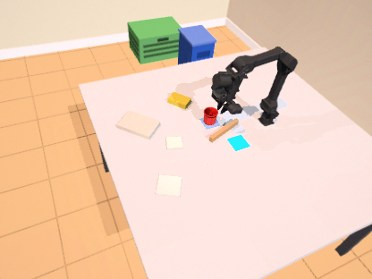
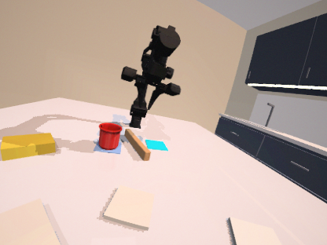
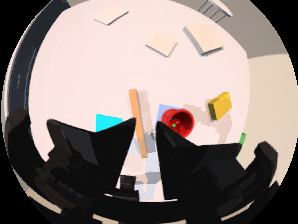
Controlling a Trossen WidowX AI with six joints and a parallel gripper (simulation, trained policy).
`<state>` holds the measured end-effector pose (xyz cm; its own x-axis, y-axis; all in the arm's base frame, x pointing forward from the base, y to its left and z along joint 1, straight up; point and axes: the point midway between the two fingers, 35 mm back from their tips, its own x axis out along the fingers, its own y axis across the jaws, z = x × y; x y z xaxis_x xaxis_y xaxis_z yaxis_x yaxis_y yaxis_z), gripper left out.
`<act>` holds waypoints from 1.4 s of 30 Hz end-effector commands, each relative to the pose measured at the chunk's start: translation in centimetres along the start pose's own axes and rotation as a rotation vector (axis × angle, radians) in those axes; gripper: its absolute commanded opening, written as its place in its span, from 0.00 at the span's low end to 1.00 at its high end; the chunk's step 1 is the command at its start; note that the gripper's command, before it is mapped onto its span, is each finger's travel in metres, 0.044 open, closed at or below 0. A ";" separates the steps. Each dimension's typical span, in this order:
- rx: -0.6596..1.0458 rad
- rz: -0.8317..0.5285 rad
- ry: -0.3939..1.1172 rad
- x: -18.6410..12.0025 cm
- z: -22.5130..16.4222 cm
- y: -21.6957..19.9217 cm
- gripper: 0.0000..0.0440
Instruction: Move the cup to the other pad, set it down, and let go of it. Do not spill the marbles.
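Observation:
A red cup [image 1: 210, 117] [image 2: 109, 137] [image 3: 188, 121] stands upright on the blue pad [image 1: 210, 127] [image 2: 115, 151] [image 3: 163, 109]. In the wrist view small marbles, one of them green [image 3: 174, 125], show inside it; how many is not clear. The other pad, cyan [image 1: 239, 143] [image 2: 156, 145] [image 3: 108, 121], has nothing on it. My gripper [image 1: 221, 110] [image 2: 144, 107] [image 3: 146, 123] is partly open, with nothing between the fingers. It hangs above the table on the arm-base side of the cup, apart from it. In the wrist view the cup shows just past the right fingertip.
A wooden bar [image 1: 224, 131] [image 2: 137, 144] [image 3: 136, 110] lies between the two pads. A yellow block [image 1: 179, 100] [image 2: 28, 146] [image 3: 220, 106] lies on the cup's other side. A large beige slab [image 1: 138, 124] [image 3: 203, 38] and two smaller flat tiles [image 1: 174, 142] [image 1: 169, 185] lie farther out.

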<state>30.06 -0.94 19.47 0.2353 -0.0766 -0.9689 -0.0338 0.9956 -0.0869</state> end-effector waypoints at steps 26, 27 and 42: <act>-0.150 -0.010 0.266 6.4 -3.2 -4.7 0.33; -0.155 -0.009 0.271 6.7 -3.3 -4.9 0.34; -0.273 0.033 0.327 11.5 -5.1 -5.7 0.38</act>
<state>28.19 -7.54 8.67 -0.0747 -0.1034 -0.9918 -0.2768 0.9577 -0.0790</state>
